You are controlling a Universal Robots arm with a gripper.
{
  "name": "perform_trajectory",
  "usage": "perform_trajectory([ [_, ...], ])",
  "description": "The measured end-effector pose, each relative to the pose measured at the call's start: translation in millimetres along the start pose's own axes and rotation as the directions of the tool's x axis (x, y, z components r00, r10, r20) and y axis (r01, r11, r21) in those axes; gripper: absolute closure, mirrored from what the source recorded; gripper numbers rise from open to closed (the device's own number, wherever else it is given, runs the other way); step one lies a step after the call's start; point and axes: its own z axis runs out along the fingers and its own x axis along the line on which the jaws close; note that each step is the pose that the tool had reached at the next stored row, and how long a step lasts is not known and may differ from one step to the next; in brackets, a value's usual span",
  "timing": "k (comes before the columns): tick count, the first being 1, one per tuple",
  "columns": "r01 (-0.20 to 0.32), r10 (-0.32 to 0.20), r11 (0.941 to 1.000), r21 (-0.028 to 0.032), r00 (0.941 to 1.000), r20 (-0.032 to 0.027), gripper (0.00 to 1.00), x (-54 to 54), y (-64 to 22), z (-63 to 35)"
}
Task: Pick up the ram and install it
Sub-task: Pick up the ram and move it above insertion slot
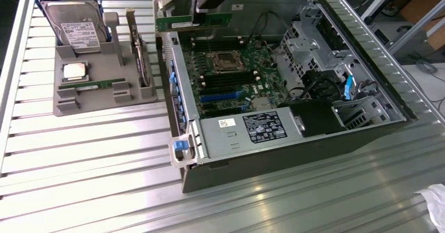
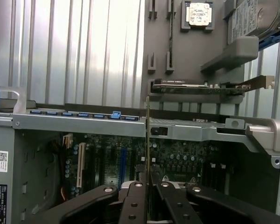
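My gripper (image 1: 206, 11) hangs over the far edge of the open computer case (image 1: 278, 139), shut on the ram (image 1: 191, 23), a long green stick held above the motherboard (image 1: 233, 74). In the wrist view the ram (image 2: 148, 135) appears edge-on as a thin upright strip clamped between my black fingers (image 2: 133, 205), with my gripper (image 2: 148, 186) above the board's slots. A second, similar green ram stick (image 1: 94, 83) lies flat on the grey holder (image 1: 104, 100) on the exterior view's left.
The grey holder also carries a silver CPU chip (image 1: 74, 71), a hard drive (image 1: 76, 29) and an upright expansion card (image 1: 139, 53). Inside the case are the power supply (image 1: 250, 131), a drive cage (image 1: 313, 40) and cables. A slatted metal table (image 1: 83, 165) surrounds everything.
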Motion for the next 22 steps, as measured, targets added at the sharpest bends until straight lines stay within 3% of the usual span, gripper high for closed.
perform_trajectory([
  [22,0.0,0.0,1.0,0.0,1.0,0.0,0.87,2.1,-28.3,-1.0],
])
